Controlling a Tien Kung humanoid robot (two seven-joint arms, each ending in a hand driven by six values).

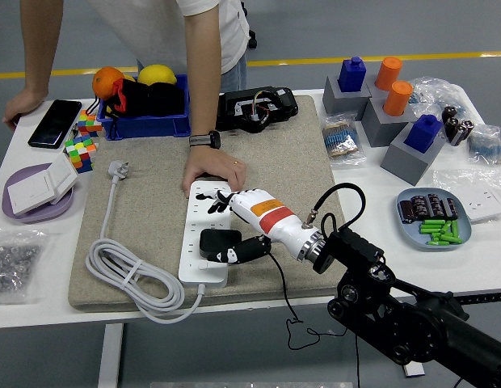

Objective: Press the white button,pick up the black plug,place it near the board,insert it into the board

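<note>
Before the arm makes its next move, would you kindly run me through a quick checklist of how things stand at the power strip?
1. Black plug sits on the power strip: ok.
2. Plug pushed fully home: cannot tell.
3. Right hand off the plug: not ok; its thumb lies against the plug's side, the other fingers spread over the strip.
4. Strip steady: ok; a person's hand rests at its far end.
5. The hand's black cable clear of the strip: ok.
6. White cord coiled left, apart from the hand: ok.
</note>
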